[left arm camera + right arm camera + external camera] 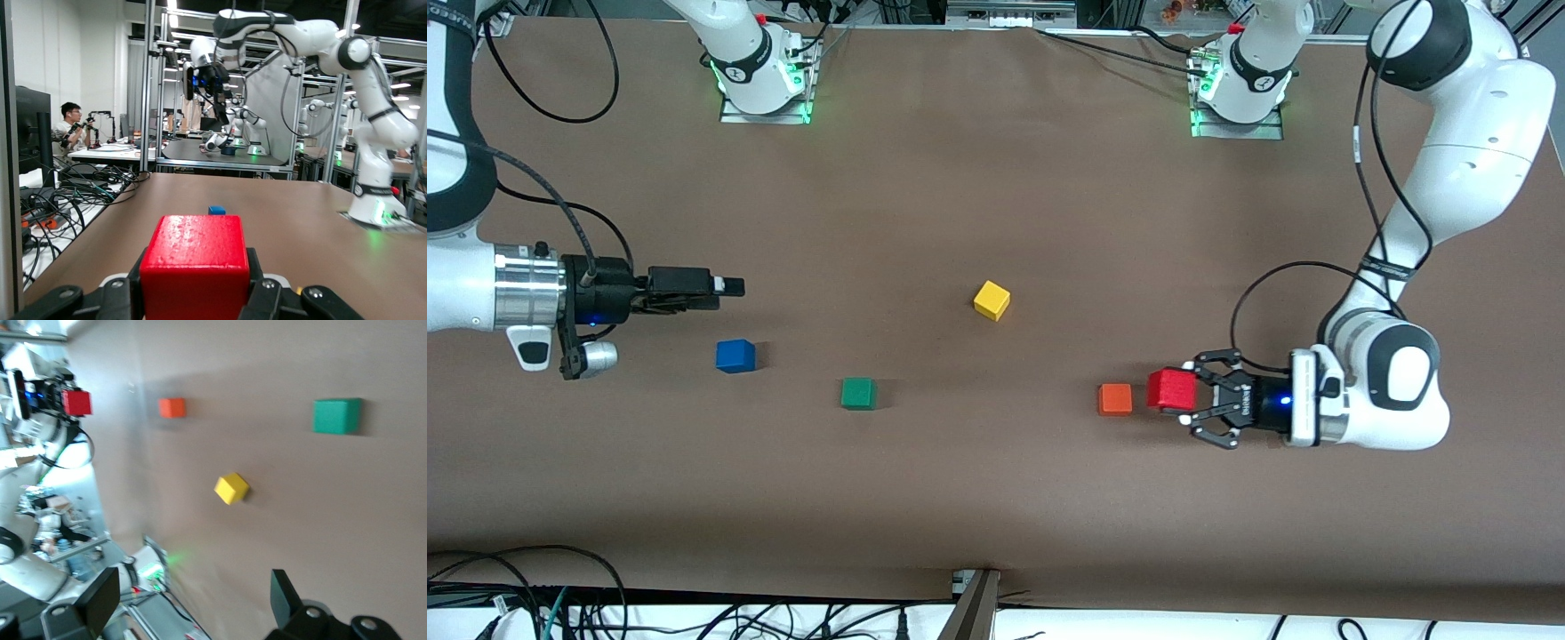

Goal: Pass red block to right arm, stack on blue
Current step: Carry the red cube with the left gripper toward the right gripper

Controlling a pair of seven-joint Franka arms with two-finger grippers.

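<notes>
My left gripper [1183, 391] is shut on the red block [1172, 389] and holds it level, above the table beside the orange cube. In the left wrist view the red block [197, 267] fills the space between the jaws of the left gripper [197, 297]. The right wrist view shows it far off [77, 403]. The blue cube [735, 356] lies on the table toward the right arm's end, and shows small in the left wrist view [217, 210]. My right gripper [734, 286] hovers, pointing slantwise down, above the table beside the blue cube. It is open and empty in the right wrist view [195, 587].
An orange cube [1115, 399] lies on the table close beside the held red block. A green cube [858, 393] and a yellow cube [991, 300] lie in the middle of the brown table [996, 498]. Cables hang along the table's near edge.
</notes>
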